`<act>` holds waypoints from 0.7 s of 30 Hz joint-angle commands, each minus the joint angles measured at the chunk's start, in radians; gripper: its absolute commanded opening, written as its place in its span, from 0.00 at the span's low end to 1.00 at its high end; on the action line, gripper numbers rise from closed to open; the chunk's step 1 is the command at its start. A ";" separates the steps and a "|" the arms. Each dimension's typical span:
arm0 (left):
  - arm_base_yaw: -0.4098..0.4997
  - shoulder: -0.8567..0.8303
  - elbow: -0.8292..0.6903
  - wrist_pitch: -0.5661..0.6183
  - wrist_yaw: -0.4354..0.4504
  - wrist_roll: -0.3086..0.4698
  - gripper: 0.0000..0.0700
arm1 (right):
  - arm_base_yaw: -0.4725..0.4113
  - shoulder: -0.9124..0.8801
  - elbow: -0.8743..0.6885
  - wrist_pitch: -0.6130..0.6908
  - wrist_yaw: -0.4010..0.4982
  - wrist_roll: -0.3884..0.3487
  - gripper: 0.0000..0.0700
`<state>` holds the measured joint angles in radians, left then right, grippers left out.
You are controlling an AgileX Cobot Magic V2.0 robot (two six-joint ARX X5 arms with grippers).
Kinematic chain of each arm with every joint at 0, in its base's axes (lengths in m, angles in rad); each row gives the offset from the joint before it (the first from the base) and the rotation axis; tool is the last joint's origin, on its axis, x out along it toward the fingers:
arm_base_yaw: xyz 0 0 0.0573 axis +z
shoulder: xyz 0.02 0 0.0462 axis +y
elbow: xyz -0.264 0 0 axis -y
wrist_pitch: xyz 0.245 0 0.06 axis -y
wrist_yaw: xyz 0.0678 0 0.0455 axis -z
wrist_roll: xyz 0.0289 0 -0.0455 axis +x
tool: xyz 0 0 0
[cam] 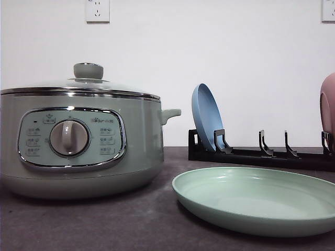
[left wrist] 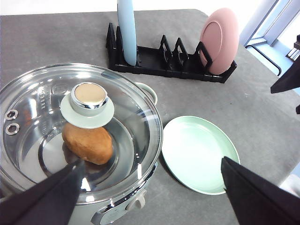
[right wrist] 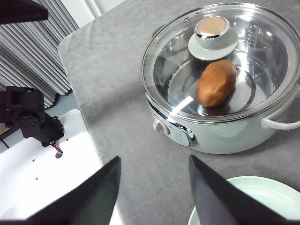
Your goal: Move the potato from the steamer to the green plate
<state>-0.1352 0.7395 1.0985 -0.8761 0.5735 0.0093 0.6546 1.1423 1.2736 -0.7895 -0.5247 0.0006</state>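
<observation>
The grey worktop [cam: 104, 225] carries everything in front of me. Largest on it is the steamer [cam: 78, 144], pale sage green, with its chrome-rimmed control panel and dial facing forward and its glass lid [left wrist: 79, 131] seated on the rim, knob [left wrist: 88, 96] upright in the middle. To its right, just beside it but not touching, the green plate [cam: 256, 201] lies flat and bare. Behind the plate stands a black dish rack [cam: 261, 154]; a blue plate [cam: 205, 117] sits on edge in a slot at the end nearer the steamer, and a pink plate [left wrist: 218, 40] sits on edge at the far end.

The potato [right wrist: 216, 82] lies inside the steamer on the shiny pot floor, seen through the closed lid, orange-brown and lumpy, resting partly under the knob.

My left end effector [left wrist: 150, 187] hangs above the steamer's edge and the plate, its dark fingers [left wrist: 47, 192] spread wide apart, gripping nothing. My right end effector [right wrist: 152, 192] hovers over the worktop in front of the steamer, fingers likewise parted and empty.
</observation>
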 commanded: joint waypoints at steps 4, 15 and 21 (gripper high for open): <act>-0.003 0.006 0.021 0.007 0.002 -0.003 0.85 | 0.005 0.013 0.017 0.004 -0.004 -0.008 0.41; -0.016 0.141 0.125 -0.002 -0.072 -0.028 0.86 | 0.005 0.013 0.017 0.003 0.001 -0.009 0.41; -0.076 0.356 0.330 -0.086 -0.161 -0.018 0.85 | 0.005 0.013 0.017 0.001 0.002 -0.009 0.41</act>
<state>-0.2041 1.0623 1.3873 -0.9625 0.4211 -0.0163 0.6537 1.1423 1.2736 -0.7947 -0.5228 0.0002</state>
